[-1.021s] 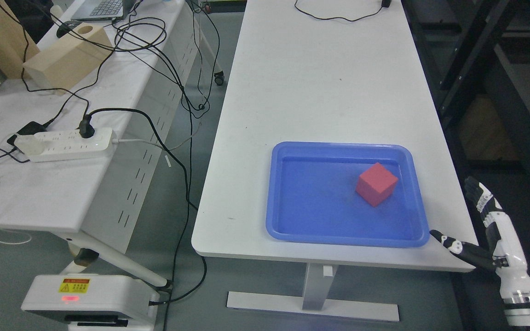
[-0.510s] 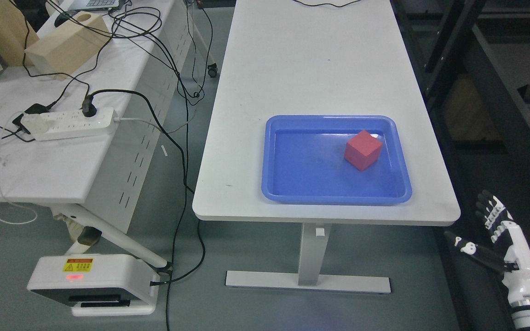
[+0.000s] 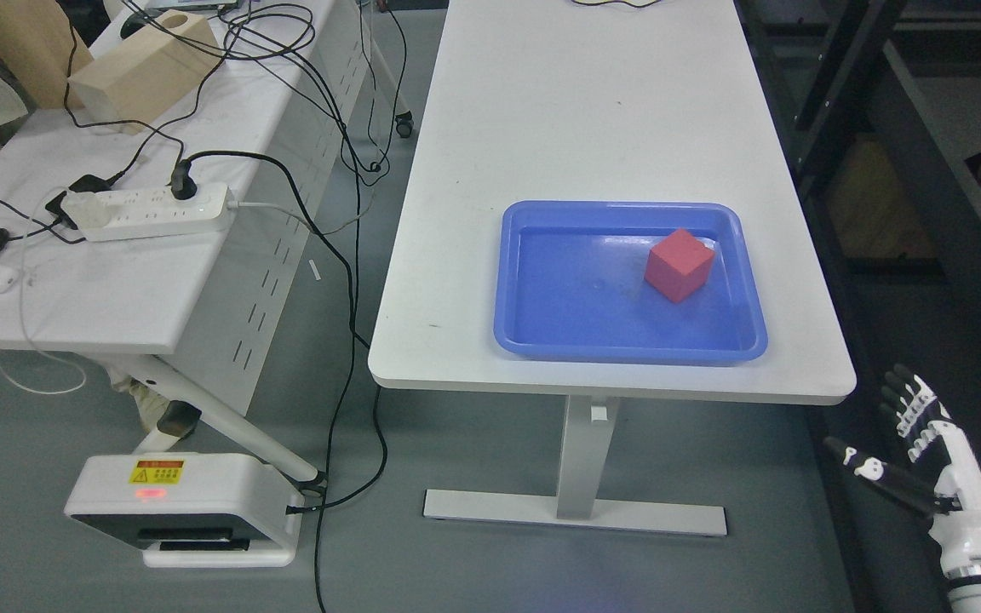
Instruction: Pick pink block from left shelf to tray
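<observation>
Pink block (image 3: 679, 264) near tray's (image 3: 542, 345) right wall; right hand (image 3: 925, 460) spread, off-table.

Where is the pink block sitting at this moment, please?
In the head view, the pink block rests inside the blue tray, in its far right part, on the near end of the white table.

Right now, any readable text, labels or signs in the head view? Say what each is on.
Yellow warning label with a triangle symbol, on the white base unit on the floor at lower left: its print is too small to read.
Power strip on the left table: no readable marking.
Pink block, blue tray, robot hand: no text visible.
</observation>
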`<state>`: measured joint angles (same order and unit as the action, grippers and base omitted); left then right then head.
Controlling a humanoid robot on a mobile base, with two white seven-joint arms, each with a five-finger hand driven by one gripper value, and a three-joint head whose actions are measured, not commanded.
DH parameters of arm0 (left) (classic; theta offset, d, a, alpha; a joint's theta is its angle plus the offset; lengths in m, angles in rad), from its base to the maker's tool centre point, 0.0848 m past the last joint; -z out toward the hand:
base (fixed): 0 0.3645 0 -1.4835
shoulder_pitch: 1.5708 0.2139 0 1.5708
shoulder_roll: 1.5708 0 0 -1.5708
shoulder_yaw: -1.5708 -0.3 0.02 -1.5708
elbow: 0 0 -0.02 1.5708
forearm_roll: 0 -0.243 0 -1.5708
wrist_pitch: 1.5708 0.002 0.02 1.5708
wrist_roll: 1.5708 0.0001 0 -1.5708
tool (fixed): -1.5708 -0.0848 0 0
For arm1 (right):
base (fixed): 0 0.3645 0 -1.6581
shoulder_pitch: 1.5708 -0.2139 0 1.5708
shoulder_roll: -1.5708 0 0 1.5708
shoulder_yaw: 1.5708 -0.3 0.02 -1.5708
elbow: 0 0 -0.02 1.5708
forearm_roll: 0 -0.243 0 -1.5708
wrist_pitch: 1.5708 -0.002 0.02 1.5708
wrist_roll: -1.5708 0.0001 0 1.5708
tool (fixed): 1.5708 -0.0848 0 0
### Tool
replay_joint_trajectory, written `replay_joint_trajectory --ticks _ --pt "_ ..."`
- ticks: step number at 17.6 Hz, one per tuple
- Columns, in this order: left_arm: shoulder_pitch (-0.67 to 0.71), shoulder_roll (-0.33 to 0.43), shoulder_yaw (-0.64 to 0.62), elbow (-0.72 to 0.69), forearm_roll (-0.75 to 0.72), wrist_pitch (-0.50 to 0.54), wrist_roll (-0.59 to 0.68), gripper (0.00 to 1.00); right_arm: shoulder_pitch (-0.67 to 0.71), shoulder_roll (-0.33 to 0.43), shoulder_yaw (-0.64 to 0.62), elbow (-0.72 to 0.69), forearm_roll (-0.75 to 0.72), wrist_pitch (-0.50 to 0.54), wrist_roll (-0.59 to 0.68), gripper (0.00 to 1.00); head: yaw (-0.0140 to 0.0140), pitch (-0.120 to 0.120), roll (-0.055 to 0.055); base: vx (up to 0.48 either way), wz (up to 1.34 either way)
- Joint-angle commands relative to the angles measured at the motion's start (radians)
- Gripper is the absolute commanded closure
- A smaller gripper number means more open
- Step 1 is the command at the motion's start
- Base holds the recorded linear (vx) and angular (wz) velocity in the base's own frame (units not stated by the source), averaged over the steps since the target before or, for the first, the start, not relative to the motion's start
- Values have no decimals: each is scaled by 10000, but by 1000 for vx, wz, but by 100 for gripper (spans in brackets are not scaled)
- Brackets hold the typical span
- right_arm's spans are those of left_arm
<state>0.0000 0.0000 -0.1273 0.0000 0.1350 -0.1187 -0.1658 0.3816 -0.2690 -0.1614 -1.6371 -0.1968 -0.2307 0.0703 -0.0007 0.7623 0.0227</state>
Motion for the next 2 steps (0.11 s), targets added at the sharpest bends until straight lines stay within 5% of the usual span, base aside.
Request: replay_joint_trajectory --ticks 1,2 --pt "199 174 0 -174 0 5 1 0 4 175 -89 3 -302 -102 2 0 0 0 0 8 -42" --pt "199 174 0 -174 0 5 1 0 4 175 -89 3 -302 -102 17 0 0 0 0 8 -42"
